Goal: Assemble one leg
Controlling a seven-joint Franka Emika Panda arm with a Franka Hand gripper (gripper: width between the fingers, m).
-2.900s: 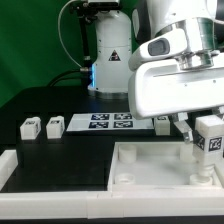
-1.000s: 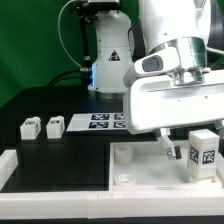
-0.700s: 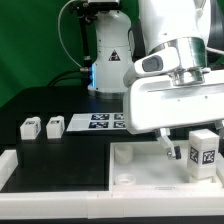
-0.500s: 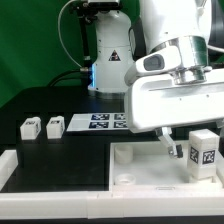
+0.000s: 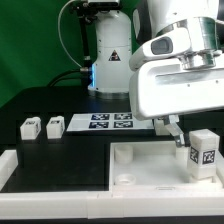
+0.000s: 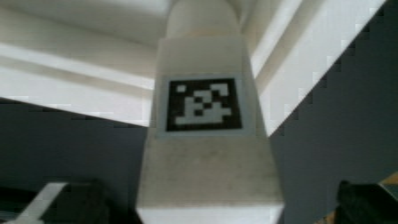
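Note:
One leg point(image 5: 203, 155), a stubby white block with a square tag, stands upright at a corner of the large white square piece point(image 5: 140, 165), at the exterior view's right. My gripper point(image 5: 189, 140) hangs just above and around the leg's top, with one dark finger point(image 5: 177, 136) showing beside it. In the wrist view the leg point(image 6: 205, 110) fills the middle, its tag facing the camera. The dark fingertips point(image 6: 43, 203) sit out at either side with gaps to the leg, so the gripper point(image 6: 205, 208) is open and not gripping it.
Two more legs point(image 5: 30, 127) point(image 5: 54, 126) lie on the black table at the exterior view's left. The marker board point(image 5: 110, 122) lies behind the white square piece. A white raised edge point(image 5: 8, 162) is at the lower left. The robot base point(image 5: 110, 55) stands at the back.
My gripper has shifted slightly, staying at the same height, since half a second ago. The leg has stayed standing on the white square piece.

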